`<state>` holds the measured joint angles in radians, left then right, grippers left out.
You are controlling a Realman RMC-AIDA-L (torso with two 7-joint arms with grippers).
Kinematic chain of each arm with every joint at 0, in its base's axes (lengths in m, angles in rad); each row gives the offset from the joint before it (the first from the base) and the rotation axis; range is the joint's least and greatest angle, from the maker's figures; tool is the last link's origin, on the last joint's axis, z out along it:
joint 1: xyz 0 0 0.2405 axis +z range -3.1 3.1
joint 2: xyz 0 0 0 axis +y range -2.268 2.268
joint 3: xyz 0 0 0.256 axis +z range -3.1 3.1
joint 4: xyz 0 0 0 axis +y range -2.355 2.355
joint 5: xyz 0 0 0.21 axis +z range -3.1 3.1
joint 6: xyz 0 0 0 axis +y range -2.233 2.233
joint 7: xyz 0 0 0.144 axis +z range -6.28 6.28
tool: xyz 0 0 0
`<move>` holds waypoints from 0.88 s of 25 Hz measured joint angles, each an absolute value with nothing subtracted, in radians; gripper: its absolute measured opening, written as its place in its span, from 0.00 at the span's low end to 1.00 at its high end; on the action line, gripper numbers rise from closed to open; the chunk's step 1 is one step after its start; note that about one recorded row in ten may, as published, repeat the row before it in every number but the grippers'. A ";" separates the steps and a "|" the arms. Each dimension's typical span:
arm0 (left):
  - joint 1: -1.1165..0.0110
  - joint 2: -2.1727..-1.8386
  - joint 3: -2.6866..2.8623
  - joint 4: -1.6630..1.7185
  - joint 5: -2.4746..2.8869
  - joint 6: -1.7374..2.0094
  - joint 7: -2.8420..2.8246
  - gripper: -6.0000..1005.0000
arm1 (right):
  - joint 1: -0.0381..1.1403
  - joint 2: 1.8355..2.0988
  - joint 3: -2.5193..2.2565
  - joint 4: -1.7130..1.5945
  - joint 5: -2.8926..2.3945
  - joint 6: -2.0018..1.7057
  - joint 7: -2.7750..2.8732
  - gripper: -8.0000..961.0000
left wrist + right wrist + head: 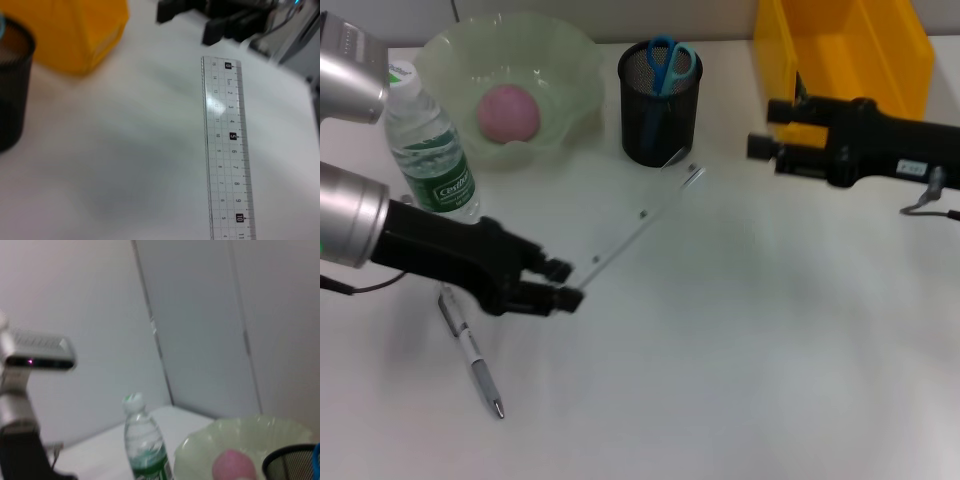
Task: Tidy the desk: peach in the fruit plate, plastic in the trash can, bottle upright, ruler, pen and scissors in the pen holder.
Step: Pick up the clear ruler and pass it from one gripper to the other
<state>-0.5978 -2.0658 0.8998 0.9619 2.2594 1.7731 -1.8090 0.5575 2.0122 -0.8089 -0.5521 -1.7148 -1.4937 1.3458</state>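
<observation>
Leftmost, the bottle [428, 145] stands upright behind the left gripper [563, 283], with the pen [472, 352] lying flat on the desk [770, 350] beneath that arm's wrist, trailing back from the jaws. The left jaws sit slightly parted at the near end of the clear ruler [642, 222], gripping it between the tips. From there the ruler runs diagonally away toward the pen holder [660, 110], where 1 pair of scissors [667, 62] already stands. Beyond the left jaws, the peach [507, 113] rests in the fruit plate [510, 60]. Further right, the right gripper [765, 128] hovers with its jaws parted and empty, just beside the yellow bin [850, 50].
</observation>
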 joint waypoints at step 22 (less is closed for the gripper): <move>-0.545 -2.076 0.902 0.360 1.593 1.469 -1.107 0.39 | 0.560 2.065 -0.614 -0.504 -1.680 -1.503 1.654 0.69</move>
<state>-0.5446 -2.0761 0.9016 0.3595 1.5926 1.4692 -1.1073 0.5601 2.0652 -0.6142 -0.5041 -1.6800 -1.5034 1.6538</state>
